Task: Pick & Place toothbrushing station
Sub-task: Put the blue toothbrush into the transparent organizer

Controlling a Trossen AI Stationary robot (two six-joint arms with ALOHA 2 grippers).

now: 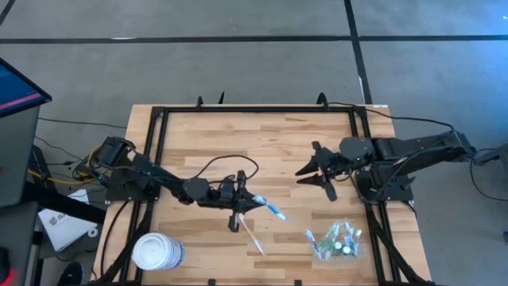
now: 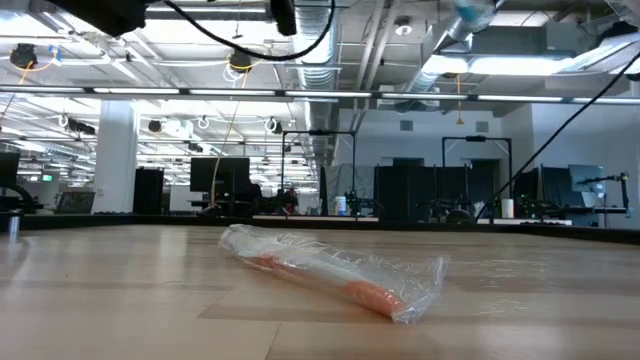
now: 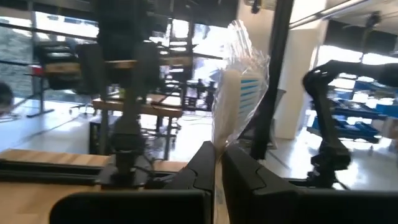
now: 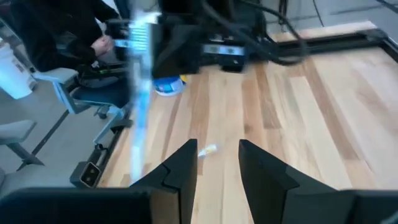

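Observation:
My left gripper (image 1: 238,203) is shut on a wrapped toothbrush with blue bristles (image 1: 274,211) above the middle of the table; the brush also shows in the left wrist view (image 3: 239,93). A second wrapped toothbrush, orange and white (image 1: 251,234), lies flat on the table just nearer; the low view shows it too (image 2: 340,275). The see-through holder (image 1: 337,242) rests on the table near the front right, with several small items in it. My right gripper (image 1: 317,171) is open and empty, a little right of centre; its open fingers also show in the right wrist view (image 4: 217,163). My left gripper pinches the blue toothbrush's clear wrapper (image 3: 217,148) between its two fingers, just below the bristles. The fingers come about level from the table's left. The bristle end (image 3: 249,93) stands up at the fingertips; the handle sticks out down toward the table's front right, clear of the table.
A large white round tub (image 1: 157,253) stands at the front left corner. A black frame (image 1: 254,110) runs round the table's edges. A person sits beyond the table's left side (image 4: 62,37).

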